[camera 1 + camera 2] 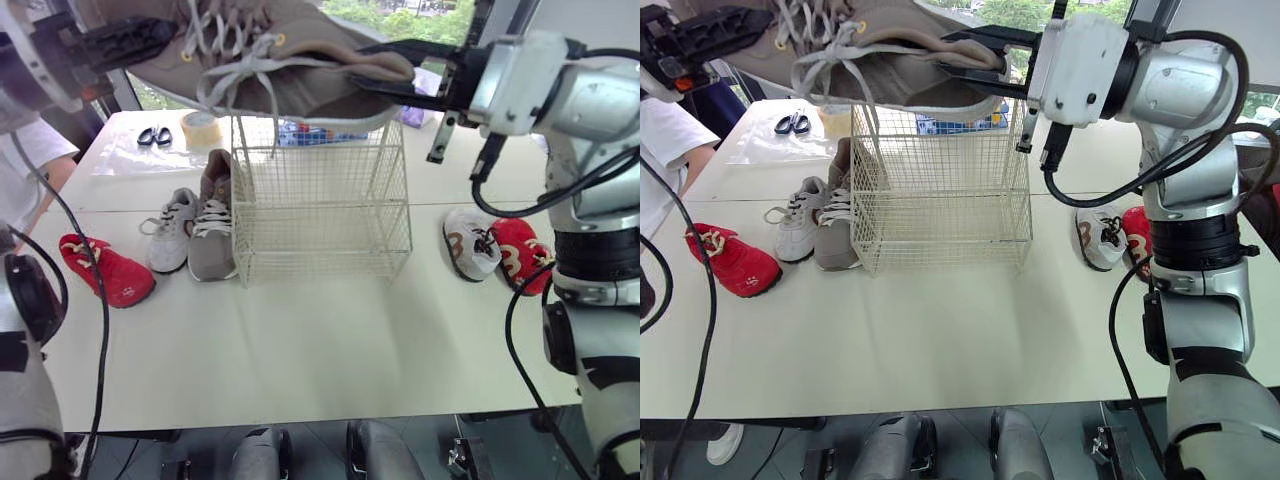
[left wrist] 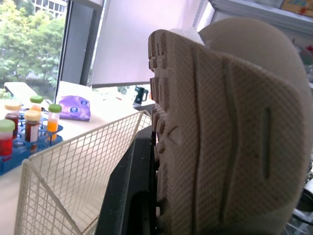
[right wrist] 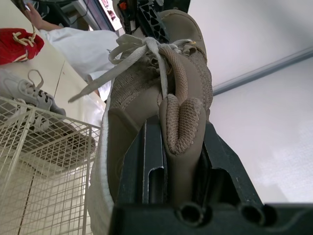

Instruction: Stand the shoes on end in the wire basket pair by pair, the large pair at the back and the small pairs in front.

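Both left gripper and right gripper clamp tan shoe above the wire basket; grey shoes alongside.

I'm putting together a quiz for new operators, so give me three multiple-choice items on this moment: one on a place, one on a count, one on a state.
1. Where is the tan shoe?
A) on the table
B) in the air above the wire basket
C) inside the basket

2. How many shoes lie on the table to the robot's right of the basket?
A) none
B) two
C) four

3. The basket is:
A) empty
B) holding one pair
C) tipped over

Answers:
1 B: the right gripper has its fingers clamped on the shoe, over the basket's top.
2 B: a white shoe and a red shoe lie there.
3 A: it stands upright with no shoe inside its wire walls.
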Controlling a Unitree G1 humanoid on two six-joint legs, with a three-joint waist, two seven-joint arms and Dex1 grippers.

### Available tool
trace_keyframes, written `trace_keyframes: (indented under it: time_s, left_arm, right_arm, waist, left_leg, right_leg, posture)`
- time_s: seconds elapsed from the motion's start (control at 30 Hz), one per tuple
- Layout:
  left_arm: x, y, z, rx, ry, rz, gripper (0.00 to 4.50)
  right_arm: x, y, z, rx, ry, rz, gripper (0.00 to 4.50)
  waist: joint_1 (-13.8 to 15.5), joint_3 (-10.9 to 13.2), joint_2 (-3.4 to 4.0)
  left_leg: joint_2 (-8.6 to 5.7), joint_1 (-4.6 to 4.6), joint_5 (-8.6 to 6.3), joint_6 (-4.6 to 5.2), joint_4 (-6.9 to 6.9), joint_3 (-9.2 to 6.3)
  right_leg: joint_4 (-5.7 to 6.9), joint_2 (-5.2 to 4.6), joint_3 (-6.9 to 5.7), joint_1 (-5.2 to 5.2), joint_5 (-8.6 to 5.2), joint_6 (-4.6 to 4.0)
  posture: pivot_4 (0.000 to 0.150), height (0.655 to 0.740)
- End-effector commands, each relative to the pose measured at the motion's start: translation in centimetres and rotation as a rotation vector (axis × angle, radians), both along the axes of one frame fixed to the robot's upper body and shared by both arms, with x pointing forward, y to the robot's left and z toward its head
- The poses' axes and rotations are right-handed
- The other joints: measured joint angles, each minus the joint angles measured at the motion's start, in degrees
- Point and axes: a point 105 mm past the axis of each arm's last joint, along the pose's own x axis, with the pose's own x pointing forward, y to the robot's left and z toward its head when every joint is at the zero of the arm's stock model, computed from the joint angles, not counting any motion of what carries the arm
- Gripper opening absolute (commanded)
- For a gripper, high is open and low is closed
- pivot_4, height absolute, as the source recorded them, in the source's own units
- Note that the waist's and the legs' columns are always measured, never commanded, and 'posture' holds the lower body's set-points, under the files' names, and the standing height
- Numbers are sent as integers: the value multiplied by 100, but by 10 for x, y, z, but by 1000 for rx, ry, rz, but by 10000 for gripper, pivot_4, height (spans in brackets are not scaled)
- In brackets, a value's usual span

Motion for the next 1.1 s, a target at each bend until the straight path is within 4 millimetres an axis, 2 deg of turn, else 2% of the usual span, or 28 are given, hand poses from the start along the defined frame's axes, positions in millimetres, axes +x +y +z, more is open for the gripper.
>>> trace_keyframes:
  time_s: [0.03, 0.17, 0.23, 0.33, 0.4, 0.43, 0.53, 0.6, 0.7, 0.87, 0.97, 1.1]
  left_arm:
    - [-13, 1, 19, -69, -95, -10, 6324]
    - [-15, 15, 25, -241, -136, 61, 6324]
    - [-16, 17, 25, -299, -175, 116, 6324]
    - [-27, 9, 28, -423, -243, 138, 6324]
    - [-34, 5, 29, -541, -256, 129, 6324]
    - [-35, 2, 28, -593, -255, 126, 6324]
    - [-35, -15, 15, -710, -211, 98, 6324]
    - [-32, -25, 5, -783, -160, 63, 6324]
    - [-27, -31, -3, -834, -104, 35, 6324]
    - [-19, -40, -16, -853, -21, -1, 6324]
    - [-23, -53, -25, -793, 4, -54, 6324]
    - [-19, -58, -34, -775, 35, -40, 6324]
  right_arm:
    - [-6, -7, 19, 145, 14, 10, 15523]
    - [5, -30, 34, 385, 157, -39, 36468]
    - [14, -50, 42, 570, 257, -49, 44595]
    - [34, -91, 42, 953, 479, -30, 44595]
    - [41, -96, 27, 1107, 680, 67, 44595]
    - [40, -89, 19, 1147, 786, 141, 44595]
    - [31, -48, 1, 1166, 1030, 371, 44595]
    - [24, -18, -6, 1121, 1100, 443, 44595]
    - [19, 2, -5, 1106, 1131, 490, 44595]
    - [15, 23, 3, 1065, 1116, 547, 44595]
    - [17, 29, 3, 1051, 1106, 552, 44595]
    - [15, 30, 10, 1039, 1073, 580, 44595]
  waist:
    - [0, 0, 0]
    - [4, 0, -1]
    - [8, 0, -2]
    - [39, -2, -4]
    - [48, -3, -6]
    - [41, -3, -6]
    - [-4, -6, 0]
    - [-24, -3, 6]
    - [-11, -3, 6]
    - [20, -4, 5]
    - [22, -5, 3]
    - [18, -5, 2]
  left_leg:
    - [0, 1, 0, 0, 0, -1]
    - [3, 4, 5, -7, 7, -7]
    - [3, 3, 6, -8, 9, -12]
    - [0, 6, 6, -9, 10, -16]
    - [-1, 5, 7, -10, 13, -23]
    - [-1, 6, 7, -10, 13, -25]
    - [-2, 13, 7, -10, 9, -24]
    - [-1, 22, 9, -15, 0, -17]
    - [2, 19, 15, -24, -2, -21]
    - [-1, 18, 12, -17, 4, -24]
    - [-2, 19, 12, -18, 5, -25]
    - [-3, 15, 13, -17, 7, -28]
  right_leg:
    - [15, 0, 0, 0, 0, 0]
    - [37, -4, 4, -4, -3, 4]
    - [40, -6, 4, -3, -2, 3]
    - [41, -13, 4, 4, -1, 2]
    - [40, -18, 3, 11, -1, 1]
    - [40, -20, 4, 14, 0, 1]
    - [42, -30, 6, 16, 1, 1]
    - [44, -30, 9, 10, 2, 1]
    - [46, -8, 7, 0, 2, 1]
    - [41, -4, 6, 8, 2, 0]
    - [40, -4, 5, 15, 2, 0]
    - [41, -4, 4, 16, 3, 0]
  posture:
    - [1500, 7400]
    - [1500, 7400]
    - [1500, 7400]
    - [1500, 7400]
    - [1500, 7400]
    - [1500, 7400]
    - [1500, 7400]
    - [1500, 7400]
    - [1500, 7400]
    - [1500, 7400]
    - [1500, 7400]
    - [1500, 7400]
